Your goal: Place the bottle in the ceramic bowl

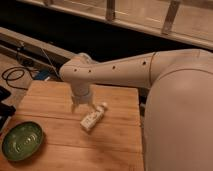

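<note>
The small white bottle [93, 119] lies on its side on the wooden table [115, 145], its cap pointing to the far right. My gripper [84, 107] hangs from the white arm well above the bottle's left end, open, with nothing between its fingers. The green ceramic bowl [22, 141] sits at the table's front left corner, well to the left of the bottle and holding nothing.
The robot's large white body [180, 115] fills the right side beside the table. A black cable [12, 76] coils on the floor at the left, and a dark object [4, 107] juts in at the left edge. A dark rail runs behind the table.
</note>
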`<state>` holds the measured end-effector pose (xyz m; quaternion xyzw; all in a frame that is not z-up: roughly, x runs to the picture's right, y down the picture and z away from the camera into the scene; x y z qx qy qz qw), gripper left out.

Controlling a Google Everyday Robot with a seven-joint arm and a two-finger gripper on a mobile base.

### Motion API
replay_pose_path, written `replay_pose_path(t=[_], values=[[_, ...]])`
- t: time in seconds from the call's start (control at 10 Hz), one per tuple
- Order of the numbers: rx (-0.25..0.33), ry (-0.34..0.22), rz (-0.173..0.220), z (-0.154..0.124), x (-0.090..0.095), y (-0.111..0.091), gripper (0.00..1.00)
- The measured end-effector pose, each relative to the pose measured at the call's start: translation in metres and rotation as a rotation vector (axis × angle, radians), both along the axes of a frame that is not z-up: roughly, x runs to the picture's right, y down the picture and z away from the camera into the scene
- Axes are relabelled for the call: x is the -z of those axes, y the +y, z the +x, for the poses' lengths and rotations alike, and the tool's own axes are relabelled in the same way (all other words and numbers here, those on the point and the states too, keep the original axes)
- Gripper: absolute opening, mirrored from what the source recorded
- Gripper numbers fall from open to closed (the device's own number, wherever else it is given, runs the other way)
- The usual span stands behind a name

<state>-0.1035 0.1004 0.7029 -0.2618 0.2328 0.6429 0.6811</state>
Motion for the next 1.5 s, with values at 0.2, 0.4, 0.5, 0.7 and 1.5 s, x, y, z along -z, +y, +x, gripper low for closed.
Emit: replay_pose_path(t=[0.2, 0.4, 0.5, 0.7, 1.5], values=[[0.0, 0.0, 0.0, 0.0, 0.0, 0.0, 0.65], [0.0, 0.0, 0.0, 0.0, 0.0, 0.0, 0.65], [0.0, 0.0, 0.0, 0.0, 0.0, 0.0, 0.65], [0.0, 0.0, 0.0, 0.0, 0.0, 0.0, 0.65], [-0.277, 0.028, 0.105, 0.023, 0.004, 0.007, 0.65]])
